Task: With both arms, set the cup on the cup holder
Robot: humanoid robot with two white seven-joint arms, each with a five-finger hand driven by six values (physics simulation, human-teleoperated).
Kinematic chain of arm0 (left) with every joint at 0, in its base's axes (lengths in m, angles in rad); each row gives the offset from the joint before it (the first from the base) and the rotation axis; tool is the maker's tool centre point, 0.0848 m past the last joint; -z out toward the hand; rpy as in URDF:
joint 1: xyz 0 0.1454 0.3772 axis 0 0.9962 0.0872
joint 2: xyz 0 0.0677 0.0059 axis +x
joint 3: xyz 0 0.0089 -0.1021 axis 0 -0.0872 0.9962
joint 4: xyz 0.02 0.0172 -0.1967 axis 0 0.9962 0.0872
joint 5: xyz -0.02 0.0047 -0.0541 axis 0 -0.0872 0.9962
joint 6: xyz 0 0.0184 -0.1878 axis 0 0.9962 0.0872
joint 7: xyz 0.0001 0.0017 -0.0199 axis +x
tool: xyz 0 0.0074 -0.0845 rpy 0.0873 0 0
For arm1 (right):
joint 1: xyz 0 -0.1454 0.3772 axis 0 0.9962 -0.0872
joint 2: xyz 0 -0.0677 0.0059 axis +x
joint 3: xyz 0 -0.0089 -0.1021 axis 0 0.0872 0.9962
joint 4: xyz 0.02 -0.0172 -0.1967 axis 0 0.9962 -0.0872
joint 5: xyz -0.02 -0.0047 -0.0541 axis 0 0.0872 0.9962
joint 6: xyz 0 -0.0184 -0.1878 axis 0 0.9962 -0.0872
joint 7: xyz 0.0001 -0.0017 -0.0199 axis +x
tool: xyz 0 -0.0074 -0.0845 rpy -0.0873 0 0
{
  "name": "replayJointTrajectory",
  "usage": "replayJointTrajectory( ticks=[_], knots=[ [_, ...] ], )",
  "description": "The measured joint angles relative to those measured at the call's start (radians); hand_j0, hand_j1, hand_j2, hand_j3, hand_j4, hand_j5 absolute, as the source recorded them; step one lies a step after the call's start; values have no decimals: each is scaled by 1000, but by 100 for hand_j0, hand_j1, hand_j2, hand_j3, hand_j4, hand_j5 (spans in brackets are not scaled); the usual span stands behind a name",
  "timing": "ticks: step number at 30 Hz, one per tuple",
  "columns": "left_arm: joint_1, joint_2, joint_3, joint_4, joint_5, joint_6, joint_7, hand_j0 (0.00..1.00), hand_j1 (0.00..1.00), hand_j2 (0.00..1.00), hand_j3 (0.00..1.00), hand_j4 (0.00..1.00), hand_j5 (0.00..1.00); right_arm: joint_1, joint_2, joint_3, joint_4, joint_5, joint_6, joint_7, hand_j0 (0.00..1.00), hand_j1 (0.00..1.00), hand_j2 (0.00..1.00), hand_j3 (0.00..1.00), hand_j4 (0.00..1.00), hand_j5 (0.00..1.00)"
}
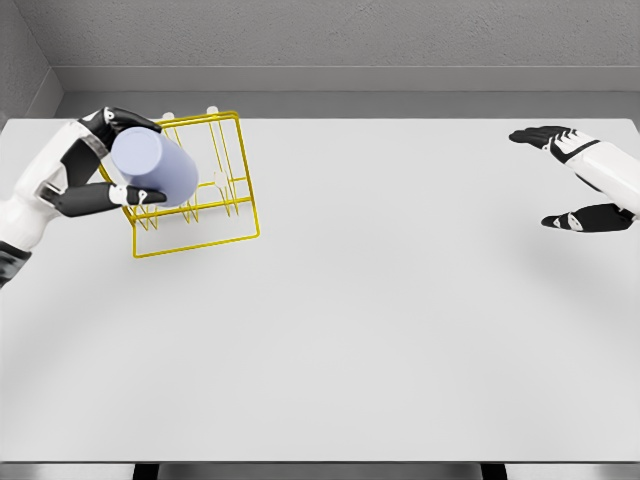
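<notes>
The left hand [100, 165] is clamped on a lilac cup [155, 167], held over the yellow wire holder [200, 190] near the table's [380, 330] far left edge. The right hand [585, 180] is spread open at the right edge, well apart.

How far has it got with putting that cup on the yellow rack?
Done: the cup is picked up, gripped by the left robot hand and carried to the yellow wire cup holder. In hand: it hangs tilted over the rack's left side, not visibly seated on a peg. Left: lowering it on and letting go. The right robot hand is open and empty at the table's far right.
</notes>
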Motion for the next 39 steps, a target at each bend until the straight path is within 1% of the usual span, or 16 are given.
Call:
replayJointTrajectory(
  ticks=[2,4,6,8,10,12,16,19,23,26,33,35,36,37,39],
  knots=[
    [-2,-2,-2,6,-1,0,0,59,59,59,59,59,59,0,-1,0,2,0,0,0,100,100,100,100,100,100],
    [-3,-3,-7,12,-2,1,0,66,66,66,66,66,66,0,-1,-1,12,0,0,0,100,100,100,100,100,100],
    [-5,-4,-10,16,-2,2,0,84,84,84,84,84,84,0,-1,-1,17,0,0,0,100,100,100,100,100,100],
    [-8,-4,-12,18,-2,16,0,93,93,93,93,93,93,2,-1,-1,19,0,0,0,100,100,100,100,100,100],
    [-9,-4,-13,18,-2,25,0,94,94,94,94,94,94,0,-1,-1,20,0,0,0,100,100,100,100,100,100],
    [-14,-5,-13,18,-3,30,0,99,99,99,99,99,99,0,-1,-1,21,0,0,0,100,100,100,100,100,100],
    [-15,-6,-13,18,-6,35,0,98,98,98,98,98,98,0,-2,-1,22,0,0,0,100,100,100,100,100,100],
    [-17,-6,-13,17,-6,37,0,88,88,88,88,88,88,0,-2,-1,22,0,0,0,100,100,100,100,100,100],
    [-17,-7,-13,14,-7,38,0,82,82,82,82,82,82,0,-2,-1,21,0,0,0,100,100,100,100,100,100],
    [-15,-11,-13,11,-8,37,0,82,82,82,82,82,82,3,-2,-8,22,0,0,0,100,100,100,100,100,100],
    [-23,-13,-7,-1,-4,29,0,87,87,87,87,87,87,5,-2,-13,32,0,0,0,100,100,100,100,100,100],
    [-21,-11,-6,-7,-4,21,0,90,90,90,90,90,90,5,-2,-14,37,0,0,0,100,100,100,100,100,100],
    [-18,-8,-6,-11,-4,13,0,94,94,94,94,94,94,5,-2,-14,38,0,0,0,100,100,100,100,100,100],
    [-14,-5,-4,-15,-4,7,0,100,100,100,100,100,100,5,-2,-14,39,0,0,0,100,100,100,100,100,100],
    [-5,10,7,-20,-3,-1,0,100,100,100,100,100,100,5,-2,-14,40,0,0,0,100,100,100,100,100,100]
  ],
)
